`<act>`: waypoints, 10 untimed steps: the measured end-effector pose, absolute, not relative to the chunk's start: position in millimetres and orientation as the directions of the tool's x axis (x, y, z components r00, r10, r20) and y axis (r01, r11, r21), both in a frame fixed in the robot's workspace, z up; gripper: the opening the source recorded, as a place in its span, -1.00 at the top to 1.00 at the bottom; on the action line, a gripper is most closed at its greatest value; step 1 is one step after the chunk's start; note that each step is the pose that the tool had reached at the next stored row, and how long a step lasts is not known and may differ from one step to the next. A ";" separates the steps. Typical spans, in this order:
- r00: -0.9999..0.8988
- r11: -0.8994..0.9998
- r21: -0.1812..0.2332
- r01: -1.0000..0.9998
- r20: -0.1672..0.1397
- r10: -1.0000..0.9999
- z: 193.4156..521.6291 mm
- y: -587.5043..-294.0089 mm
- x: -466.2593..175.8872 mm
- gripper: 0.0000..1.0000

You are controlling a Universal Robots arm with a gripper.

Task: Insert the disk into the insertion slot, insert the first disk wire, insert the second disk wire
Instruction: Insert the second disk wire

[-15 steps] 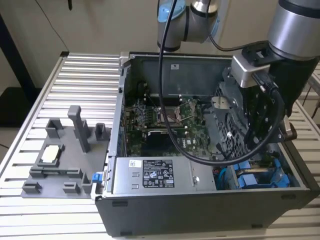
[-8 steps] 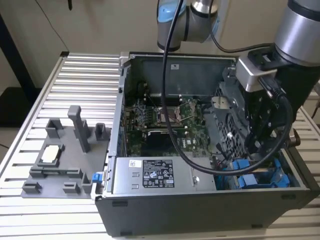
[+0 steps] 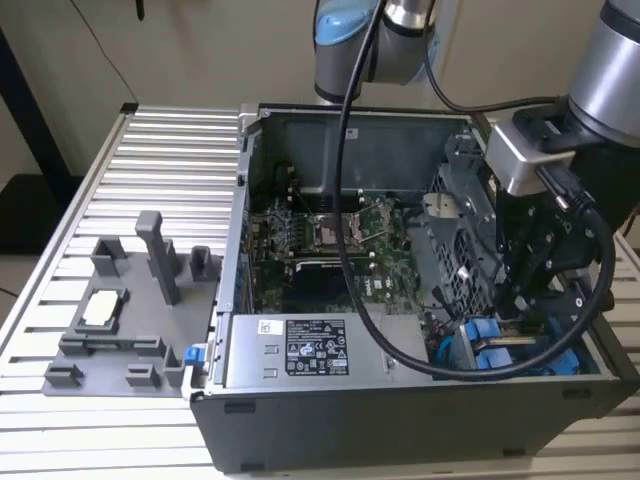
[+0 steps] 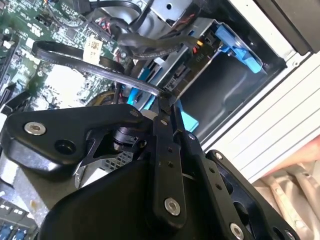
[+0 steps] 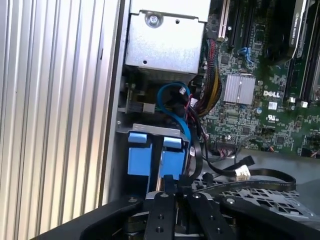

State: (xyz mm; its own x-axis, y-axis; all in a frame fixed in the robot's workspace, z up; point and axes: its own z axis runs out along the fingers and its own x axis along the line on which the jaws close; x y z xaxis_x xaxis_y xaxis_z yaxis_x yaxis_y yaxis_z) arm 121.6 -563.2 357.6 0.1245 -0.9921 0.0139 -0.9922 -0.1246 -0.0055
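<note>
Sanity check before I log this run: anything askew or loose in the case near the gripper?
Nothing damaged. A black flat cable loops loose over the motherboard beside the gripper, which sits at the blue disk carriers.

Gripper point(image 4: 167, 107) hangs low in the case, fingertips pinched together against a flat black cable point(image 4: 90, 67), blue carrier tab point(image 4: 240, 47) up by the bay, green motherboard point(image 4: 35, 30) off behind
</note>
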 end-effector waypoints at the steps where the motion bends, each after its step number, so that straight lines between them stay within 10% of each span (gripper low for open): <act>1: 0.125 -0.125 0.002 -0.992 0.013 -0.992 357.6 -564.1 123.3 0.69; 10: 0.125 -0.125 0.074 -0.989 0.003 -0.992 357.6 -564.6 142.4 0.69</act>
State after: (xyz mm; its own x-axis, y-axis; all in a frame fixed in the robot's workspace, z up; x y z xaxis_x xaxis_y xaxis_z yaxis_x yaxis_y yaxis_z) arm 142.4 -564.6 357.6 0.1253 -0.9921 0.0028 -0.9894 -0.1247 0.0738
